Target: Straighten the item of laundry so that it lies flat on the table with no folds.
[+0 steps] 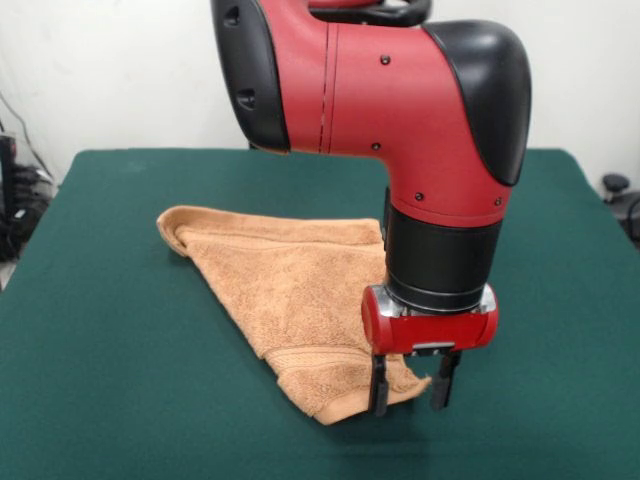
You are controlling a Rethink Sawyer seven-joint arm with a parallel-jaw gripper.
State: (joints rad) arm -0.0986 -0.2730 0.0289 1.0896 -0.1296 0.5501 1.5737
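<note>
The orange-tan terry towel (290, 290) lies on the dark green table (110, 360), folded over into a rough triangle with its point toward the near edge. A woven border band shows near that lower point. No label shows. My gripper (410, 385) hangs from the red and black arm, pointing straight down at the towel's near right corner. Its two black fingers (379, 385) are apart. The finger on the view's left stands in front of the towel's corner, the finger on the view's right is just off the cloth over bare table. Nothing is held.
The arm's red body (400, 120) fills the upper middle of the view and hides the towel's far right corner. Cables and dark gear (20, 200) sit off the table at the left; a small black object (615, 185) sits off the right edge.
</note>
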